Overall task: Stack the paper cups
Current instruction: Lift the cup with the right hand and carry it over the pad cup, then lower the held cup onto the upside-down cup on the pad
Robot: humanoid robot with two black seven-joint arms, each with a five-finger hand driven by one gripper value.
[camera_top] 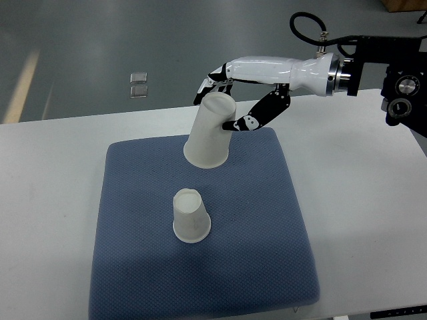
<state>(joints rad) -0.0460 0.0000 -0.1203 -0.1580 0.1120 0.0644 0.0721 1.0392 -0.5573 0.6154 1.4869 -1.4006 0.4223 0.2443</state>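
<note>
A mat [200, 267] lies on the table [360, 200]. On the mat, one upturned cup [191, 216] sits near its middle; a second cup [209, 131] is held tilted in the air above the mat's far part, the right hand [230, 100] around its top

The right arm reaches in from the right edge, its hand [230, 93] extended leftward, fingers [212, 79] curled with thumb opposing, closed in a grasp.
</note>
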